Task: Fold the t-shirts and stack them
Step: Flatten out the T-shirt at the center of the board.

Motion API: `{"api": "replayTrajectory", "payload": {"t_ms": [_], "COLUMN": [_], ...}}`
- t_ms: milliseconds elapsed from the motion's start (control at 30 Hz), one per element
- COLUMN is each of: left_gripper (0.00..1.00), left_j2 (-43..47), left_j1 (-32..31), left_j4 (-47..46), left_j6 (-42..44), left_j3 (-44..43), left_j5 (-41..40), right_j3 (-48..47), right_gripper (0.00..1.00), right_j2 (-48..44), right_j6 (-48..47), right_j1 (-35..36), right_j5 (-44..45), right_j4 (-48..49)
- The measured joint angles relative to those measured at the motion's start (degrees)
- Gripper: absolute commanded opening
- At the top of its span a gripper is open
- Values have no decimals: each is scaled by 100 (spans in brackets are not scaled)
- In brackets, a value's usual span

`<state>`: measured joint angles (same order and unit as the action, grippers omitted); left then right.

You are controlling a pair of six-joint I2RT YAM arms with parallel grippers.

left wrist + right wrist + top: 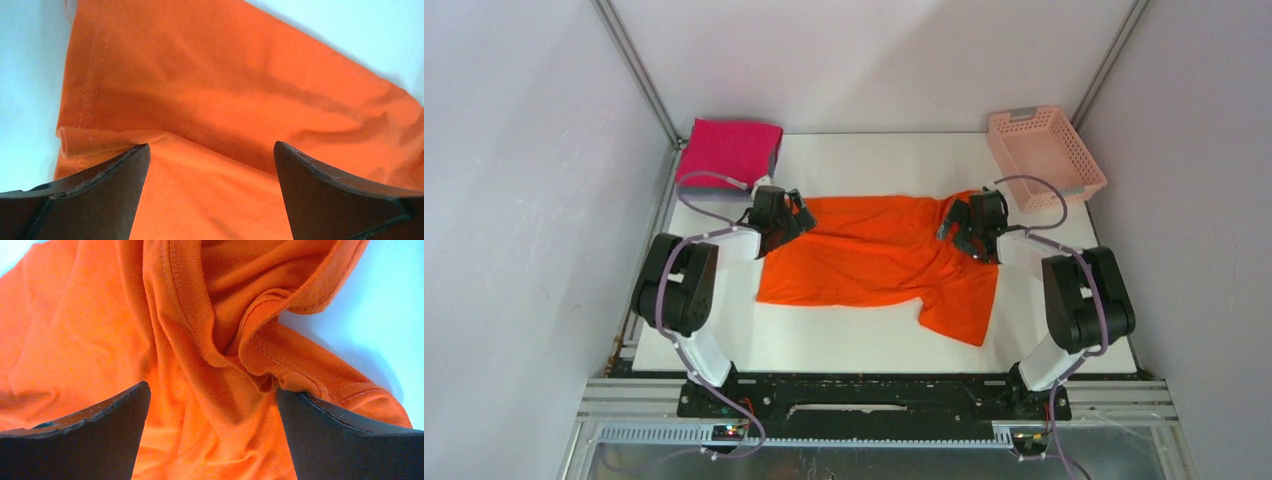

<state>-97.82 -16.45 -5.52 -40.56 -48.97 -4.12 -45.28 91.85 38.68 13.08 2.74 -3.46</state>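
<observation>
The bright orange t-shirt [874, 262] lies spread and wrinkled across the middle of the white table. My left gripper [792, 218] is at its far left corner, open, with the hemmed edge [95, 75] and flat cloth [210, 190] between the jaws. My right gripper [969, 228] is at the shirt's far right end, open over the bunched ribbed collar [200, 315] and rumpled cloth [210, 430]. Folded magenta-pink shirt [727, 150] sits at the far left corner with a sliver of grey [775, 160] at its right edge.
A pale pink lattice basket [1044, 152] stands at the far right corner. White table [844, 345] runs bare along the near edge. Frame posts and walls close in on both sides.
</observation>
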Motion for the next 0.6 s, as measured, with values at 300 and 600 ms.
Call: {"api": "replayTrajectory", "payload": {"t_ms": [300, 600], "left_gripper": [100, 100], "left_j2": [-590, 2275], "left_j1": [249, -101], "left_j4": [387, 1119], "left_j6": [120, 149], "left_j3": [-901, 284], "left_j5": [160, -970], "right_j3": [-962, 402], "right_gripper": [100, 100], "right_j2": [662, -2597], "right_j6": [-269, -339], "right_j1": [-361, -208], "right_j5": [-348, 297], "right_j4": [-4, -98]}}
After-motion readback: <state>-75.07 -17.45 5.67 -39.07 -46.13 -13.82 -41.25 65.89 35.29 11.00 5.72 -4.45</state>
